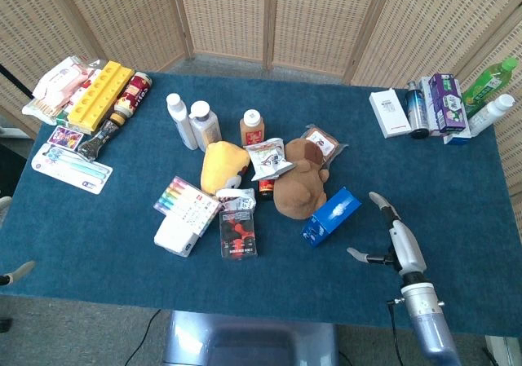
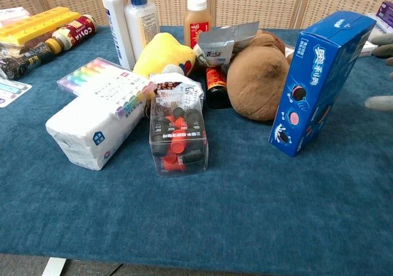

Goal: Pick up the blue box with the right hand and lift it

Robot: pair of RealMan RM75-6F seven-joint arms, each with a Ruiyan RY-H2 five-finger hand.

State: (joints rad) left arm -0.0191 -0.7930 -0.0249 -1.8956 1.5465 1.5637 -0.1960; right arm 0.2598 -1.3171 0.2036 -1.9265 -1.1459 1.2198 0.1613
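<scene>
1. Currently the right hand (image 1: pixel 397 240) hangs over the blue cloth (image 1: pixel 457 187), fingers spread, thumb out toward the pile, nothing in it.
2. The blue box (image 1: pixel 332 216) sits just off the thumb side of that hand, near but not touching. It stands tilted, its far side close against the brown plush toy (image 1: pixel 298 188); whether it leans on the toy I can't tell.
3. In the chest view only blurred fingertips (image 2: pixel 382 102) show at the frame edge, beside the box's free side.
4. Step in hand, as I judge it: the reach. Suggest squaring the palm to the box's broad face before closing.
5. Put the thumb on one long face and the fingers on the opposite one, mid-height, so the box doesn't pivot.
6. Watch the toy and the silver snack bag (image 1: pixel 266 157) beyond the box; a push could tip the box into them.
7. The left hand (image 1: pixel 15 273) is barely in frame, fingers unreadable.
</scene>
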